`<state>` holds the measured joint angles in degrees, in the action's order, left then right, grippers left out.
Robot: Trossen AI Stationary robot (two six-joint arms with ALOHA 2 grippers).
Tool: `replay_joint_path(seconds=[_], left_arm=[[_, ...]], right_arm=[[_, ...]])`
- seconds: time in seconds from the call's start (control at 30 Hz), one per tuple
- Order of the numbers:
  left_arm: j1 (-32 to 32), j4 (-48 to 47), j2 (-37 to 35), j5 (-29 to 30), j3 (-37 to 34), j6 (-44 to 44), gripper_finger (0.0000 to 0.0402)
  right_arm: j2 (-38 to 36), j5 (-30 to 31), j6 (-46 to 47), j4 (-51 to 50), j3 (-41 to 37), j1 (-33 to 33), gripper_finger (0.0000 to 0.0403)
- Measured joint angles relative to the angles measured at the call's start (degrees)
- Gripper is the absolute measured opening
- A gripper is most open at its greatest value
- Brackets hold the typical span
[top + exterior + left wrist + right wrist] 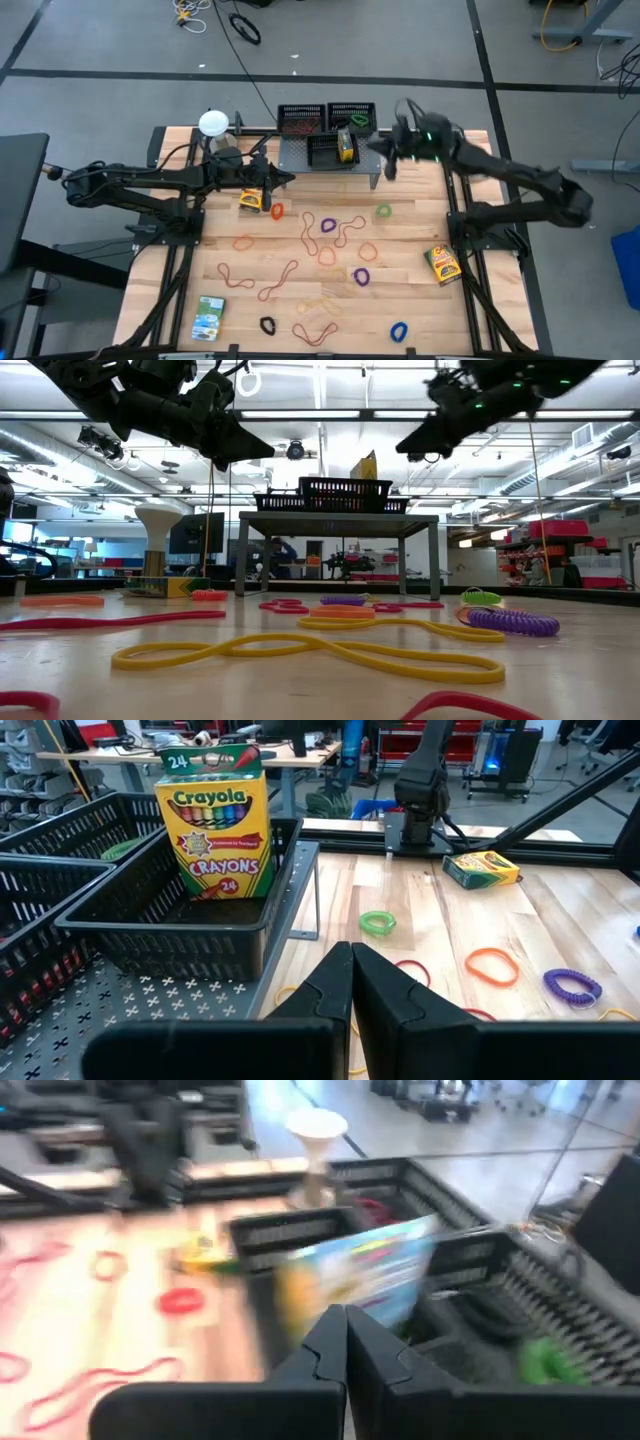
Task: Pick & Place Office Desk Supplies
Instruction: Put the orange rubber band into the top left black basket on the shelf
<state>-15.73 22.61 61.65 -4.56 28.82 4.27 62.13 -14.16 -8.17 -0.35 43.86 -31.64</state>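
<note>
A yellow crayon box (215, 825) stands upright in a black mesh tray (170, 935) on the grey shelf (330, 165) at the table's far middle. My left gripper (350, 955) is shut and empty. It hovers at the shelf's left corner (285, 180), pointing at the tray. My right gripper (345, 1320) is shut and empty, in the air by the shelf's right side (385, 158), facing the box (360, 1275). Many rubber bands (330, 225) lie over the table. Other crayon boxes lie flat at the left (251, 200), at the right (442, 263) and near the front left (209, 317).
Two more mesh trays (325, 117) stand at the back of the shelf. A white funnel-shaped thing on a stand (212, 124) is at the far left. The arms' dark frames (170, 230) run along both table sides. Bare wood shows between the bands.
</note>
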Motion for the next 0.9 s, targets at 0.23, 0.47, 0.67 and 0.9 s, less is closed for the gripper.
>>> replay_joint_path(seconds=[0.23, 0.47, 0.67, 0.9], left_arm=[[0.0, 6.2, 0.0, 0.0, 0.0, -0.3, 0.0013], [0.0, 8.7, 0.0, -0.1, 0.0, -0.3, 0.0013], [0.0, 13.4, 1.4, -0.6, 0.4, -5.1, 0.0013], [4.1, -5.5, 1.6, 3.9, 5.0, -4.4, 0.0012]], right_arm=[[-13.1, 13.9, 5.2, 14.7, -18.6, 12.2, 0.0007], [-16.1, 18.2, 10.0, 37.0, -33.0, 18.5, 0.0006], [-16.1, 20.0, 10.9, 44.5, -39.5, 20.4, 0.0008], [-16.1, 20.1, 11.8, 45.2, -40.6, 20.6, 0.0011]])
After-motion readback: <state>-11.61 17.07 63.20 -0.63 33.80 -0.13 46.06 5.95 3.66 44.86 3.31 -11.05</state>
